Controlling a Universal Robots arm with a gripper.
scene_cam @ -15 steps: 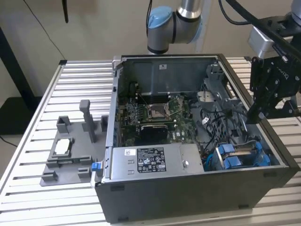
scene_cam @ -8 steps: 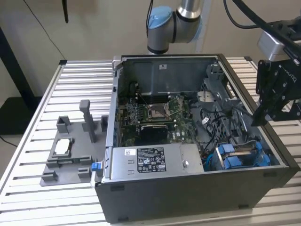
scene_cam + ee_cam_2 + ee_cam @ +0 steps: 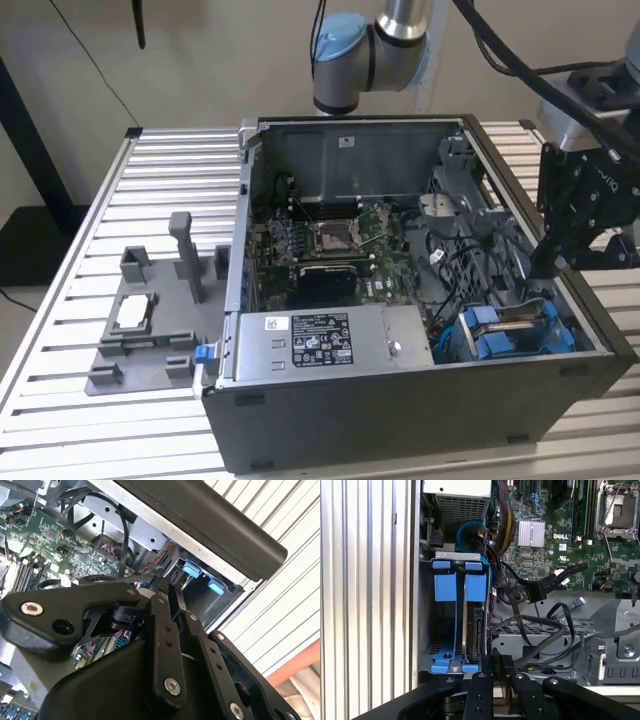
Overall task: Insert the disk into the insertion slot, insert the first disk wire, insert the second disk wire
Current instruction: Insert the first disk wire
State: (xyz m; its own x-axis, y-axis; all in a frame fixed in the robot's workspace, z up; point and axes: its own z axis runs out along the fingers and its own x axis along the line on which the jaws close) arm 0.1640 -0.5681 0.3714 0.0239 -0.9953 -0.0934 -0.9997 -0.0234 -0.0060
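Note:
The disk (image 3: 478, 630) sits edge-on inside the insertion slot (image 3: 427, 630) of the drive cage, its blue carrier (image 3: 475, 587) beside a second blue carrier (image 3: 444, 587). In the exterior view the blue carrier tabs (image 3: 500, 335) show in the case's front corner, on the exterior view's right. My gripper (image 3: 493, 661) hangs just off the disk's end, its thin fingers nearly closed. Grey cables (image 3: 530, 627) run close past the fingertips; I cannot tell whether one is held. A black wire connector (image 3: 537, 592) lies loose over the motherboard edge. My gripper (image 3: 545, 265) hovers above the cage, and the second wrist view also shows the gripper (image 3: 172, 592).
The open case holds a grey power-supply box (image 3: 320, 340) at the front and the motherboard (image 3: 330, 240) behind it. Cable bundles (image 3: 502, 535) crowd the space beside the cage. A grey fixture (image 3: 150, 320) stands on the slatted table (image 3: 100, 200) at the exterior view's left.

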